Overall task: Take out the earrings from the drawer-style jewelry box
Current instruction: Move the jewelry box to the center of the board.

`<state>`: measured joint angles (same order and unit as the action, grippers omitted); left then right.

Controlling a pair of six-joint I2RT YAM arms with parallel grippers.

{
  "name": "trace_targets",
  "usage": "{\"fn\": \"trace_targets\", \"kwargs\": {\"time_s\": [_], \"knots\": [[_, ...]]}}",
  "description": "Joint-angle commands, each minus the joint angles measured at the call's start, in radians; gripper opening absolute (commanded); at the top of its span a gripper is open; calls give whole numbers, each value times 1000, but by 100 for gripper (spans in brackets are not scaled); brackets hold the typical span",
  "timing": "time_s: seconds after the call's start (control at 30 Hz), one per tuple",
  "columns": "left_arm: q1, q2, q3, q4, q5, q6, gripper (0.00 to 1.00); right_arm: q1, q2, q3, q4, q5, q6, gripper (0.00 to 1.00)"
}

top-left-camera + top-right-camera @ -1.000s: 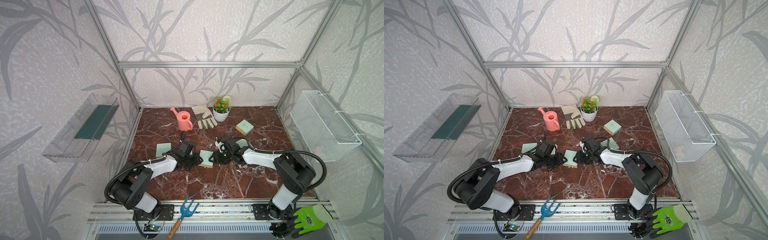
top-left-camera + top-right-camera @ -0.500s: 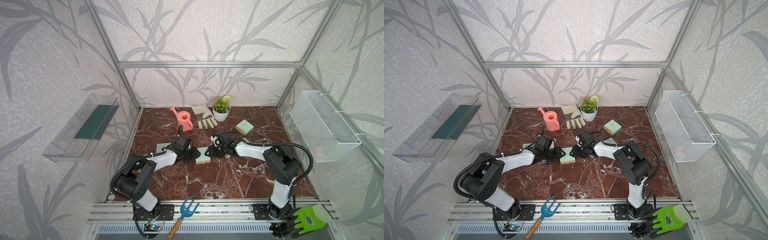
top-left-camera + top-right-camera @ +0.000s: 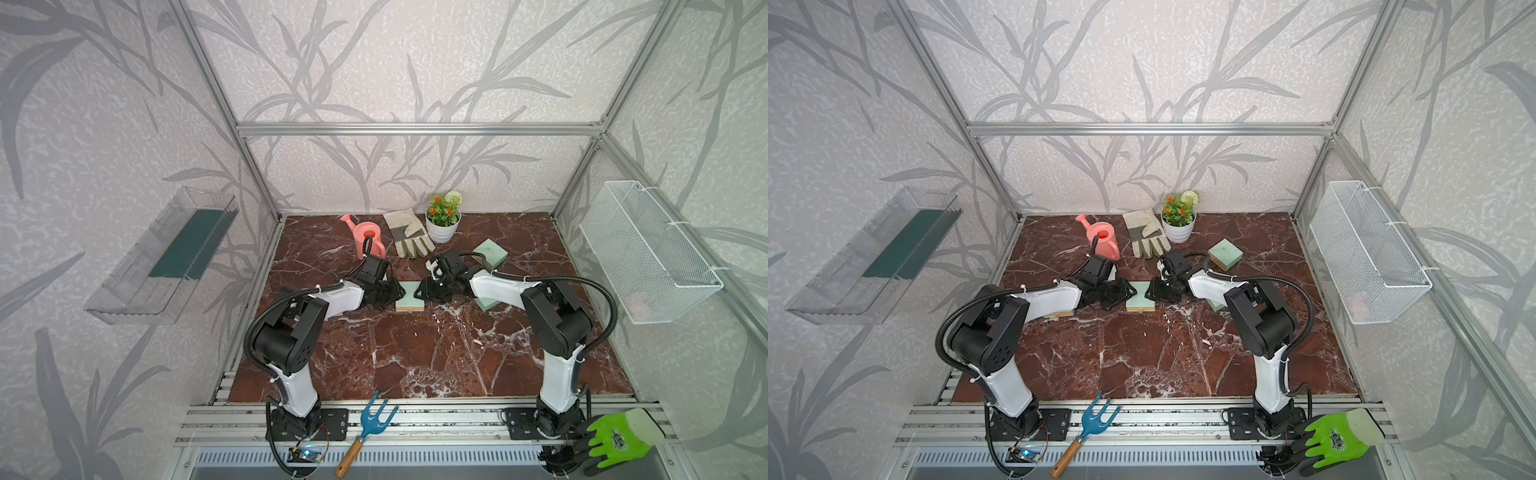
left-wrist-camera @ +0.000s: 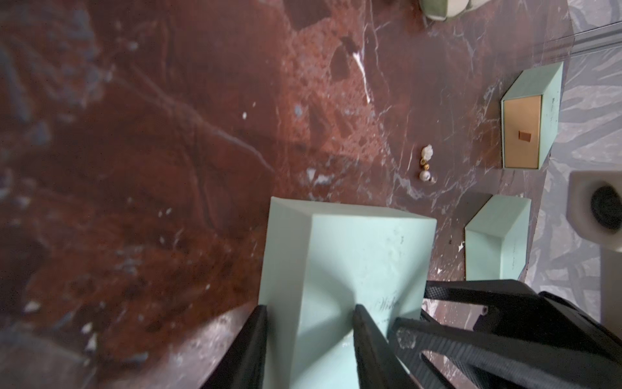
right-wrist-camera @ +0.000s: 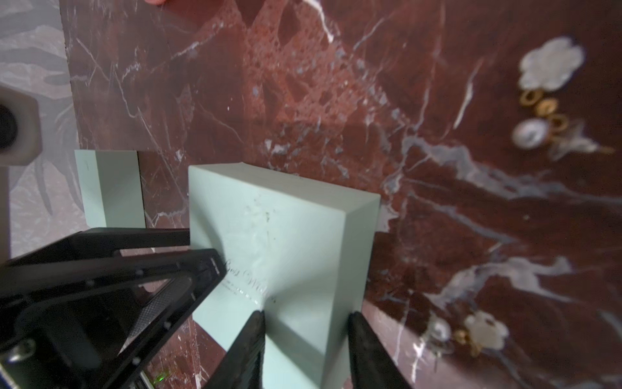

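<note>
- jewelry box [image 3: 409, 296], mint green, mid-table: left gripper [image 4: 311, 308] and right gripper [image 5: 305, 314] each clamp it from opposite ends.
- earrings [image 5: 543, 97]: pale beads on gold links, loose on the marble just beside that box, outside it.
- second mint box [image 4: 521, 131]: tan drawer front flush, standing apart.
- wire basket [image 3: 648, 257], right wall; clear tray [image 3: 124, 291], left wall, dark green liner.
- marble tabletop [image 3: 415, 357]: red-brown, white-veined; leaf-patterned walls.
</note>
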<state>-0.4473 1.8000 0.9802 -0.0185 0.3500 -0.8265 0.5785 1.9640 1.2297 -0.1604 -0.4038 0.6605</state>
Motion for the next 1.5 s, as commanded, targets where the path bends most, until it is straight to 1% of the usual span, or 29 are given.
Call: {"fn": "trace_targets", "kwargs": {"time_s": [0.0, 0.17, 0.23, 0.73, 1.0, 1.2, 1.33, 1.47], "knots": [[-5, 47, 61, 6, 52, 9, 41, 1, 17, 40, -15, -34, -16, 42], [-4, 91, 121, -4, 63, 12, 41, -32, 44, 66, -24, -49, -16, 41], [-4, 105, 136, 0, 77, 4, 40, -40, 53, 78, -29, -58, -47, 41], [-5, 103, 135, 17, 89, -11, 40, -61, 75, 117, -51, -58, -59, 41], [-1, 85, 131, 2, 81, -12, 40, -70, 36, 87, -39, -34, -55, 42], [32, 2, 95, -31, 47, -19, 41, -82, 7, 98, -63, -39, -64, 43], [73, -92, 44, -34, 46, -22, 41, -99, -46, 86, -70, -32, -67, 44], [102, -210, -15, -44, 49, -25, 42, -134, -125, 63, -79, -36, -65, 47]]}}
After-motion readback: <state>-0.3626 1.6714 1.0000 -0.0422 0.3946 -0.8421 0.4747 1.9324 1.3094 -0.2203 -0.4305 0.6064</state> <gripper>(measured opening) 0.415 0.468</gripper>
